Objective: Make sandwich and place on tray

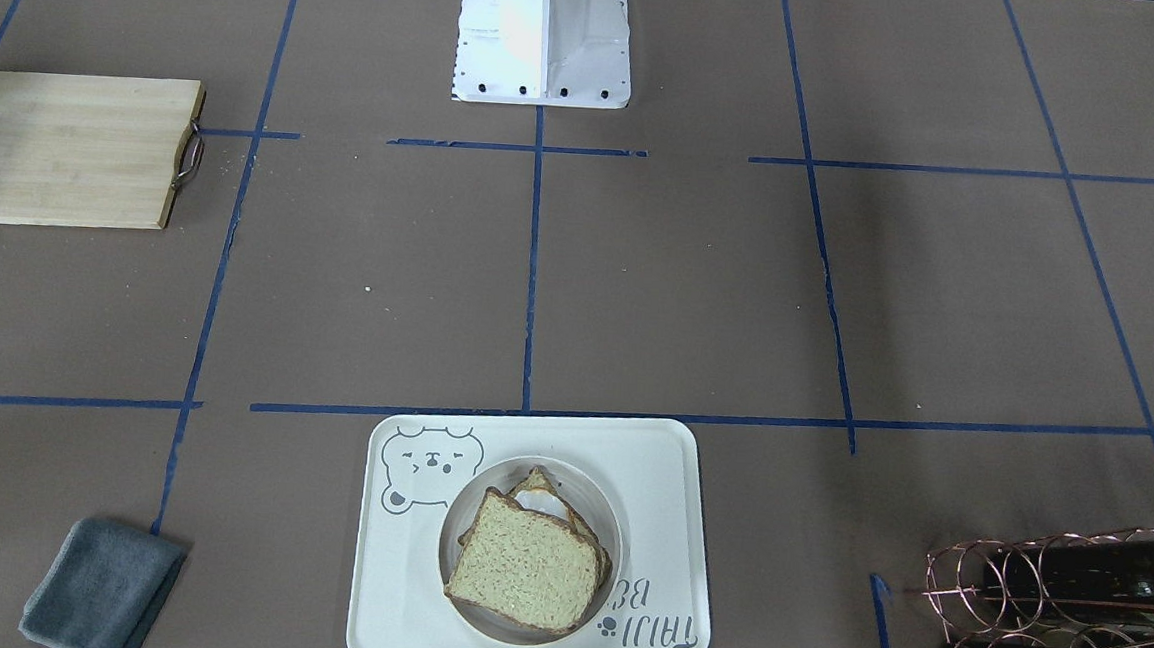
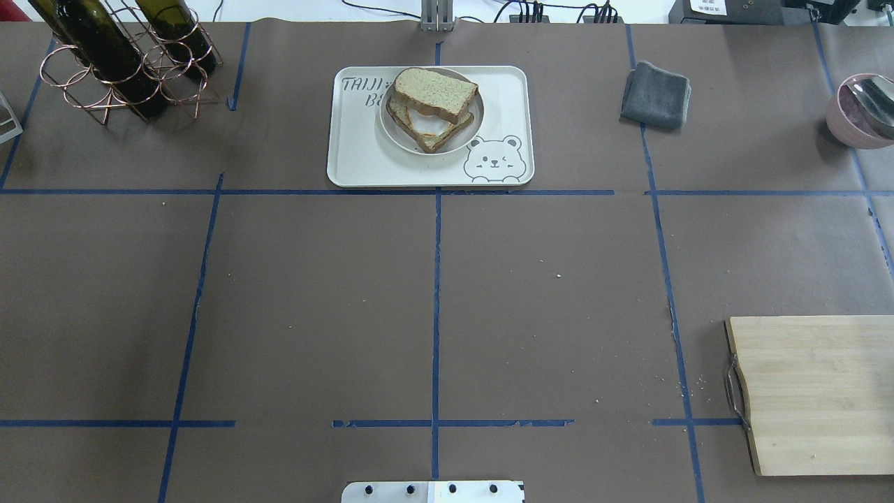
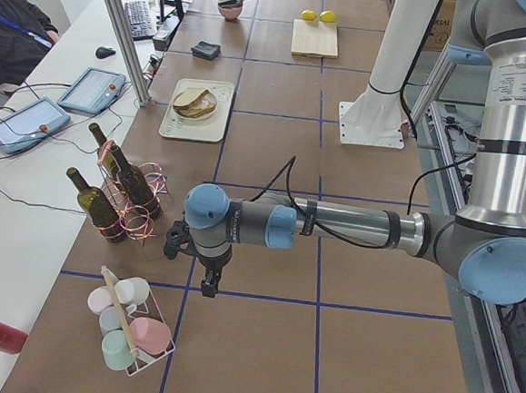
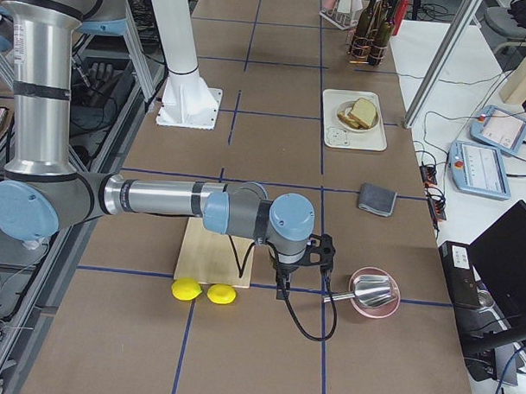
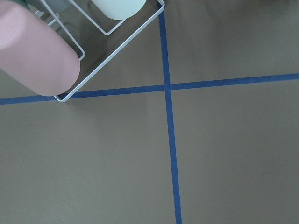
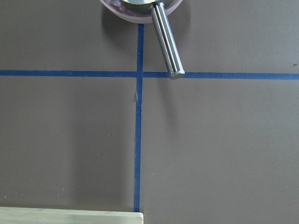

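Observation:
The sandwich (image 1: 527, 561), two brown-crusted bread slices with a white egg showing between them, lies on its small round white dish (image 1: 599, 496). The dish stands on the cream tray (image 1: 668, 470) with the bear face and grey lettering, at the table's far middle in the overhead view (image 2: 356, 154). My left gripper (image 3: 208, 288) hangs over bare table far to the left, next to a cup rack. My right gripper (image 4: 281, 293) hangs far to the right by a pink bowl. Neither gripper holds anything that I can see; I cannot tell whether they are open or shut.
A wooden cutting board (image 2: 817, 391) lies near right, a folded grey cloth (image 2: 656, 94) right of the tray, a copper wine rack (image 2: 119, 56) with bottles far left. A pink bowl (image 2: 859, 112) holds a metal ladle (image 6: 166, 37). Two lemons (image 4: 203, 292) lie by the board.

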Tool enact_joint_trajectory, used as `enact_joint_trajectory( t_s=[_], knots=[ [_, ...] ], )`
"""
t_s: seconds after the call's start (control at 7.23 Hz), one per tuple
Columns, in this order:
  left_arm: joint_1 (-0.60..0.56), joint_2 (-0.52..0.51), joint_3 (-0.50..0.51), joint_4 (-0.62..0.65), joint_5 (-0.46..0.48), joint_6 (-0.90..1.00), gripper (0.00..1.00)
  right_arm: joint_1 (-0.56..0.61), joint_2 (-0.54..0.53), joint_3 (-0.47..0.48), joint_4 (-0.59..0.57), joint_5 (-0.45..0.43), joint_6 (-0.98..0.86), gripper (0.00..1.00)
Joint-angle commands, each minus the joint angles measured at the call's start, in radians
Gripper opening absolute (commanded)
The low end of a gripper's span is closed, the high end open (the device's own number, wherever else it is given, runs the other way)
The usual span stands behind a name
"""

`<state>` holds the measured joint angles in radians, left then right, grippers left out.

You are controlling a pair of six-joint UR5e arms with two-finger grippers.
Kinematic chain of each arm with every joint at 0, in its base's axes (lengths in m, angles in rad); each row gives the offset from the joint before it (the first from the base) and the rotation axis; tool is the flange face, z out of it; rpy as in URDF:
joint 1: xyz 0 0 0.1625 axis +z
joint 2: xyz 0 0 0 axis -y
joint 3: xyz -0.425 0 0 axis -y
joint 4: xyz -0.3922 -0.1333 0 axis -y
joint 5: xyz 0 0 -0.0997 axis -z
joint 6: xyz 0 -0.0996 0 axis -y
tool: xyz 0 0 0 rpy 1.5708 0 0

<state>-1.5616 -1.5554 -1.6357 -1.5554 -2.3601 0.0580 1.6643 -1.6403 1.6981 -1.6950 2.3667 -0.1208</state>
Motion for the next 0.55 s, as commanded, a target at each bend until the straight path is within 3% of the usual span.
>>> enact_joint_trajectory(
  t_s=[0.0, 0.42],
  knots=[
    [0.000, 0.000, -0.003, 0.000, 0.001, -0.001, 1.00, -0.001, 0.004, 0.002, 0.000, 0.000, 0.001, 1.00],
    [0.000, -0.002, -0.004, 0.000, 0.001, -0.003, 1.00, 0.000, 0.010, 0.000, 0.000, 0.000, 0.000, 1.00]
  ],
)
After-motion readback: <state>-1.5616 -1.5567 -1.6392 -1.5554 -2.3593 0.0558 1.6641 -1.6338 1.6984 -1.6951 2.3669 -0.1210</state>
